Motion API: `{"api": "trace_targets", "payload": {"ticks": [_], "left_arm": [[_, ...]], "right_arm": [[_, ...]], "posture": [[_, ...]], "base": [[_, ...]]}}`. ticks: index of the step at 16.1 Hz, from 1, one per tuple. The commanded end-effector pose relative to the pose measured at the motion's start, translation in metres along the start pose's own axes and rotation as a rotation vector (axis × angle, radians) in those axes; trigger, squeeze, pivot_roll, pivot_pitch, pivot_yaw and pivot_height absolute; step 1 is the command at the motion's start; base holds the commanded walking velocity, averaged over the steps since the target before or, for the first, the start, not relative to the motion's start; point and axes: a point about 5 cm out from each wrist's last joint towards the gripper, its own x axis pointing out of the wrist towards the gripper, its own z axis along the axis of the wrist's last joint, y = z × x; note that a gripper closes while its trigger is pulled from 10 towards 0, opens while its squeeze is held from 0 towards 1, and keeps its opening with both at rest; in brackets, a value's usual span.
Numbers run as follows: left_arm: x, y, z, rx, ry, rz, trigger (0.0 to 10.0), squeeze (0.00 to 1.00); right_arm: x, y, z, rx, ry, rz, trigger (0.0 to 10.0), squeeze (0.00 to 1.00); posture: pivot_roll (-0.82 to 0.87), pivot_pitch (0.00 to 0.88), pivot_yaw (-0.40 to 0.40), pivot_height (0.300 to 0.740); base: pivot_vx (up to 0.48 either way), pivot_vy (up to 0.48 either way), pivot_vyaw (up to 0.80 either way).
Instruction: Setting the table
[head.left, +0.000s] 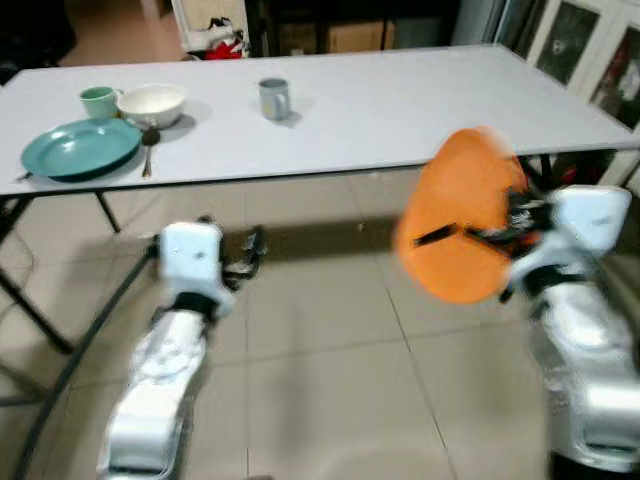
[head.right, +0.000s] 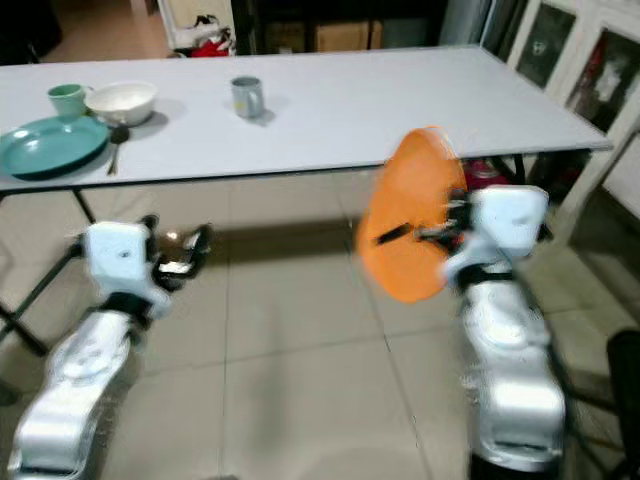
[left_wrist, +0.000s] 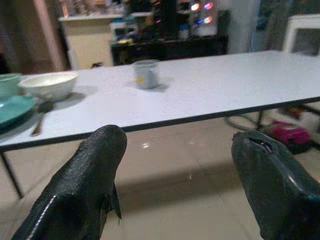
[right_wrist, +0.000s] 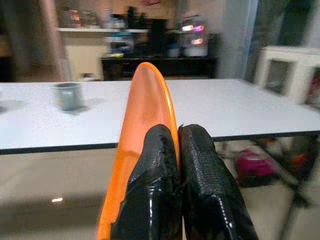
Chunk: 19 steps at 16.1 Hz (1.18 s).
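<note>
Counter ahead, dishes at its left end, both arms short of its near edge.

On the counter (head.left: 400, 110), the plate (head.left: 80, 148) lies at the far left near the front edge, with the spoon (head.left: 148, 148) just to its right. Behind them stand a cup (head.left: 98, 100) and, right of it, a bowl (head.left: 152, 103). A mug (head.left: 274, 98) stands apart toward the middle. Over the floor before the counter, the left pincer (head.left: 245, 255) hangs on the left, and the right pincer (right_wrist: 176, 150) on the right holds a second plate (head.left: 462, 215) on edge.

2 plates (head.left: 82, 148) (head.left: 462, 215) – 2 mugs (head.left: 98, 101) (head.left: 273, 98) – bowl (head.left: 152, 103), spoon (head.left: 149, 145)
</note>
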Motion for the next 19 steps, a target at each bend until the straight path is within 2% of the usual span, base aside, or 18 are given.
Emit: {"api": "trace_targets", "payload": {"ticks": [1, 19], "left_arm": [[0.001, -0.007, 0.004, -0.016, -0.016, -0.029, 10.0, 0.00], [0.003, -0.010, 0.006, -0.032, -0.024, -0.029, 10.0, 0.00]], "right_arm": [[-0.003, -0.008, 0.012, 0.001, -0.061, -0.024, 10.0, 0.00], [0.005, -0.012, 0.027, 0.042, -0.137, 0.026, 10.0, 0.00]], "posture": [[-0.03, 0.000, 0.017, 0.740], [-0.02, 0.000, 0.011, 0.740]], "base": [[0.435, 0.000, 0.00], [0.431, 0.000, 0.00]]}}
